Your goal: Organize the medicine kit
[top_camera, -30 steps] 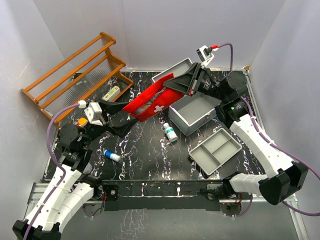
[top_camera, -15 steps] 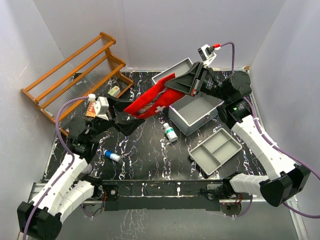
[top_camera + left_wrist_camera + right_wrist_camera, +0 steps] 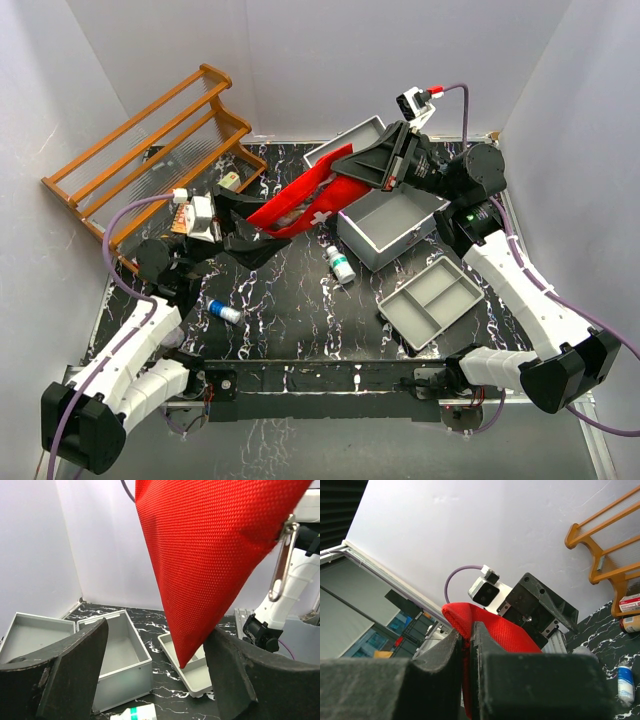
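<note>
Pinching the upper end of a red pouch (image 3: 305, 200) between pressed-together fingers, the right end effector (image 3: 342, 170) is holding it off the worktop (image 3: 290, 300). The pouch, marked with a white cross, is slanting down towards 8 o'clock. The left end effector (image 3: 157, 627) is sitting at its lower corner with fingers spread wide, the red tip hanging between them.

The medicine kit (image 3: 400, 245) is standing open at 2 o'clock on the worktop, its grey floor in plain view and its lid (image 3: 350, 138) lying back towards 12 o'clock. A grey divided tray (image 3: 455, 290) is lying at 4 o'clock, bare grey showing in its compartments. A white bottle (image 3: 341, 264) with a green label is lying just beside the kit's near-left wall, and a blue-and-white tube (image 3: 224, 312) is lying at 8 o'clock. A wooden rack (image 3: 150, 140) at 10 o'clock is holding a small carton (image 3: 229, 181).
</note>
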`<state>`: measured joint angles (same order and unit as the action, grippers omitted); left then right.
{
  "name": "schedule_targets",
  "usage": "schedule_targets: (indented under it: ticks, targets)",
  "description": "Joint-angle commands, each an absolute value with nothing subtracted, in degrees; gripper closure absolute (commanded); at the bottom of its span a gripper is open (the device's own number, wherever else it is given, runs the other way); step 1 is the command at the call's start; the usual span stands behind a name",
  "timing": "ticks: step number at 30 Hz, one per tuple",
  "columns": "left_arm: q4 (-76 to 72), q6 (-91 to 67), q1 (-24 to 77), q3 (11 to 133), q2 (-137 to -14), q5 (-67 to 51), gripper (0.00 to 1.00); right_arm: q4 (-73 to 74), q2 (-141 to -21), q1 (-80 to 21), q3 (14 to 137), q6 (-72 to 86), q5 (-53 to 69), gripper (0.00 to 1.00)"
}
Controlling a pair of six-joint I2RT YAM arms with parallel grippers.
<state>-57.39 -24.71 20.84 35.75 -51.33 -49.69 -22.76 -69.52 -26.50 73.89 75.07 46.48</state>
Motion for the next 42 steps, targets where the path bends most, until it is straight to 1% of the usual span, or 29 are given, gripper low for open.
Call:
schedule_targets:
  ticks: [1,4,7,15,20,25,28,30,33,36,37,40,42]
  targets:
    - [-64.55,-25.72,21.04,35.91,-49.66,-51.48,0.25,-26.46,-68.65,-26.51,75.47,76.59,45.17,1.00]
    - [-66.66,-26.65,21.02,34.93,-48.52,-51.12,0.25,-26.70,-68.79,-26.54,74.99,76.90,44.48,1.00]
    - [-67.72,-27.21,21.05,34.73,-47.98,-51.30,0.28,-28.13,-69.05,-26.47,74.70,77.78,44.38,1.00]
    - [-68.43,-28.39,21.06,34.84,-47.28,-50.33,0.26,-30.58,-69.00,-26.54,73.91,79.19,44.73,1.00]
    - [-71.45,-29.18,21.02,35.05,-47.35,-48.61,0.29,-30.95,-68.82,-26.50,73.32,79.49,44.78,1.00]
    - [-72.16,-30.04,21.03,35.80,-48.04,-47.52,0.23,-31.90,-68.77,-26.53,72.48,80.13,44.74,1.00]
    - [-71.17,-29.45,21.08,36.05,-48.69,-46.84,0.24,-32.41,-68.85,-26.52,72.33,80.48,44.69,1.00]
    - [-71.37,-29.44,21.08,35.92,-48.81,-45.41,0.28,-32.52,-68.79,-26.51,72.26,80.46,44.82,1.00]
    - [-71.06,-29.10,21.03,35.95,-49.02,-43.72,0.44,-32.48,-68.77,-26.54,71.84,80.38,44.74,1.00]
    - [-71.34,-29.43,21.06,35.84,-49.02,-42.73,0.48,-32.49,-68.92,-26.54,71.19,80.33,44.73,1.00]
    - [-71.36,-29.51,21.03,35.90,-48.93,-42.79,0.52,-32.48,-68.93,-26.47,70.94,80.26,44.73,1.00]
    - [-70.29,-29.41,21.08,35.85,-48.79,-42.67,0.69,-32.04,-68.98,-26.52,70.07,79.54,44.33,1.00]
    - [-69.45,-28.90,21.07,35.77,-48.47,-42.69,0.77,-31.21,-69.07,-26.54,69.83,78.46,44.14,1.00]
